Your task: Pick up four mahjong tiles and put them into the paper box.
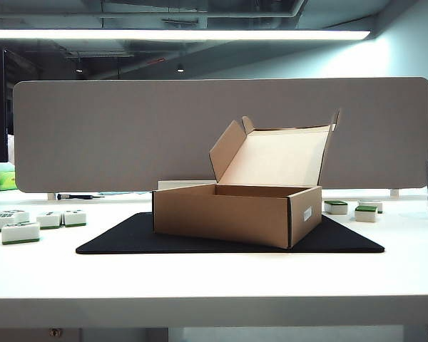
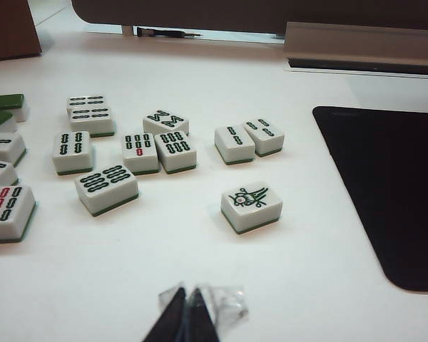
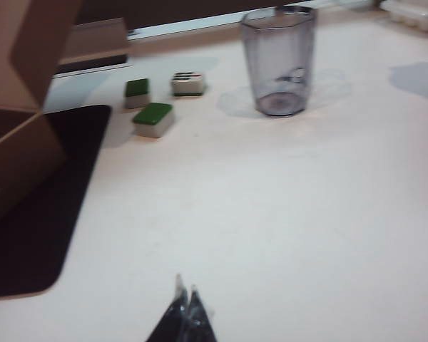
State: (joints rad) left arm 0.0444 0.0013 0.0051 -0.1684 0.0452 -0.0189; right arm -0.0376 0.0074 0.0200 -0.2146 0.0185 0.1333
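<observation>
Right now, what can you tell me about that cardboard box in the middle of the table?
The paper box is a shallow brown corrugated-cardboard mailer. It stands open: its hinged lid is tipped up at the back, pale inside, with side tabs folded out. A small white label sits on its right side wall. It rests on a black mat on the white table, turned slightly so one corner faces the camera. From the exterior view its inside floor is hidden. Neither gripper touches it.
</observation>
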